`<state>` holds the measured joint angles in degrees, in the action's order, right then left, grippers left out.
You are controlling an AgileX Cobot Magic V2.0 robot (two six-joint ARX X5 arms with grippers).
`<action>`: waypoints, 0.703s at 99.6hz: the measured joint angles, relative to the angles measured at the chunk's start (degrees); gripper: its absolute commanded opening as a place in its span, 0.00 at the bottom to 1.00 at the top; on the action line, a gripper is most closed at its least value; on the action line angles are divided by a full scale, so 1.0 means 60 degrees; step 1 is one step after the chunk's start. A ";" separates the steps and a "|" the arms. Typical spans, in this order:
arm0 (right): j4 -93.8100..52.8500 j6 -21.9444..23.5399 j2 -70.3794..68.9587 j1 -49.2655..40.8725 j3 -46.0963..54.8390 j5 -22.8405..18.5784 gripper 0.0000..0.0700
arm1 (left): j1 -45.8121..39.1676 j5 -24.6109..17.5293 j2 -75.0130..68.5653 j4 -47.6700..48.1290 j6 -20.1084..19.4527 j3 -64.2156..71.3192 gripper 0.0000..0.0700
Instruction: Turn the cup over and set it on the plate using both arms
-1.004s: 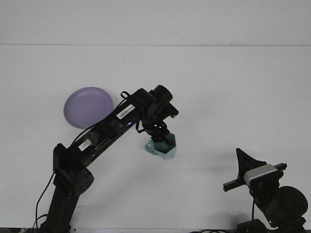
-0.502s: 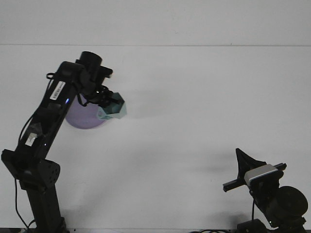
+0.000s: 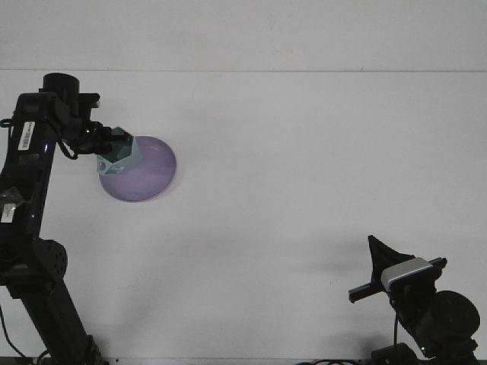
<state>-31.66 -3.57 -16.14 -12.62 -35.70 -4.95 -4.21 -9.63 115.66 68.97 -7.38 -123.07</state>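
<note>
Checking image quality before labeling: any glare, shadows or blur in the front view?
Front view: even, flat lighting, no glare on the white table; only faint soft shadows, one right of the purple plate, one near the right arm. The teal cup in the left claw is slightly soft; dark claw detail is lost in black.
</note>
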 measured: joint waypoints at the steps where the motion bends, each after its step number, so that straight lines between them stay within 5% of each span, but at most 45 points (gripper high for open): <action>1: -0.0004 0.0000 0.0000 0.0000 0.0000 0.0000 0.00 | 0.0007 -0.0007 0.0033 0.0000 0.0000 0.0000 0.02; 70: -0.0033 0.0000 0.0000 0.0000 0.0000 0.0000 0.00 | 0.0226 0.0128 0.1716 -0.0182 0.0124 0.0022 0.02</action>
<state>-31.86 -3.57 -16.14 -12.62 -35.70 -4.95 -2.85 -8.86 125.95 67.88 -6.63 -122.93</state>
